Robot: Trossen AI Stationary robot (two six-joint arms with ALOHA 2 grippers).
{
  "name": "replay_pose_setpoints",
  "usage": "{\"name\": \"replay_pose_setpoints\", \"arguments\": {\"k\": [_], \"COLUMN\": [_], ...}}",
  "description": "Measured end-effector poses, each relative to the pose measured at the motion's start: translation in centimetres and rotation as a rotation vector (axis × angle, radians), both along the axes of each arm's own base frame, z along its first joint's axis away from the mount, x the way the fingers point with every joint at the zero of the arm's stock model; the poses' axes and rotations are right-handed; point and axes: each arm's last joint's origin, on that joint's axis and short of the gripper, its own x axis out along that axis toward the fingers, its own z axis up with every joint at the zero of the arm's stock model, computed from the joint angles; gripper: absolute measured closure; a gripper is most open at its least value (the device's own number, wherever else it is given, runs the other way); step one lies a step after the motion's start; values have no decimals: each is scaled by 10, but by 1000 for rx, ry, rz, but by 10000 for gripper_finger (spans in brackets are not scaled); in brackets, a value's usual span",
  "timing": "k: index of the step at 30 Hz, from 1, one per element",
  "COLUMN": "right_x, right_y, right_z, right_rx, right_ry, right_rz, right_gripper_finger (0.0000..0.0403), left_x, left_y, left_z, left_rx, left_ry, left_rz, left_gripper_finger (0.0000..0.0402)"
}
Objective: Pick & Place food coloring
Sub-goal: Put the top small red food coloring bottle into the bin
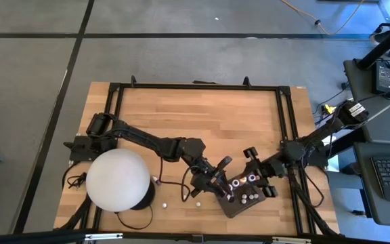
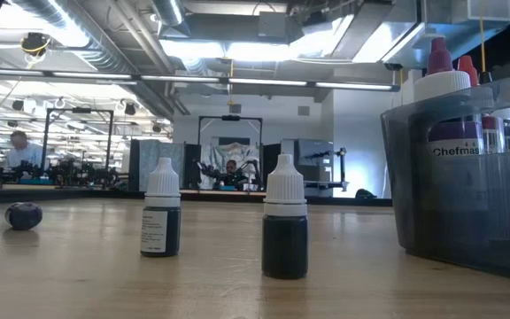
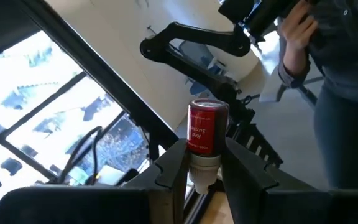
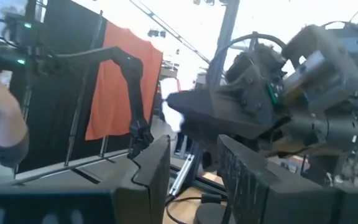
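Note:
The dark grey tray (image 1: 239,205) lies near the table's near edge and holds several small food coloring bottles (image 1: 248,197). The low view shows them with purple and red tops (image 2: 441,62). My left gripper (image 1: 220,175) hovers at the tray's left end, shut on a red food coloring bottle (image 3: 206,127). My right gripper (image 1: 250,169) stands open and empty over the tray's far right side, its fingers (image 4: 157,165) facing the left gripper. Two dark bottles with white caps (image 2: 161,221) (image 2: 285,230) stand upright on the table. My left gripper pinches the red bottle between its two fingers at the white cap end (image 3: 204,171). The red labelled body sticks out past the fingertips, pointing away from the wrist. The bottle is lifted clear of table and tray, and the fingers point about level toward the right arm.
A big white dome (image 1: 118,179) sits at the table's near left, with black cable around it. Loose small bottles (image 1: 196,202) (image 1: 162,202) stand between the dome and the tray. A black frame (image 1: 202,87) rims the table. A person (image 3: 328,68) stands beyond the table.

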Motion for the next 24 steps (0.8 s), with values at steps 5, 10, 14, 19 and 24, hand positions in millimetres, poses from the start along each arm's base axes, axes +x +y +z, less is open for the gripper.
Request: {"name": "replay_pose_setpoints", "arguments": {"k": [5, 10, 14, 19, 24], "right_x": [14, 29, 40, 50, 51], "right_y": [7, 12, 19, 25, 30], "right_z": [2, 2, 1, 2, 7], "right_rx": [21, 93, 64, 55, 39], "right_ry": [32, 89, 91, 92, 67], "right_rz": [6, -83, -87, -70, 37], "right_gripper_finger": [210, 150, 126, 119, 118], "left_x": [0, 0, 0, 0, -1], "left_y": [-2, -2, -2, -2, -5], "left_z": [0, 2, 2, 2, 1], "left_rx": [24, 35, 45, 46, 43], "left_ry": [-29, -62, -70, -66, -57], "left_rz": [-2, -2, -1, -2, -9], "left_gripper_finger": [315, 317, 318, 315, 317]}}
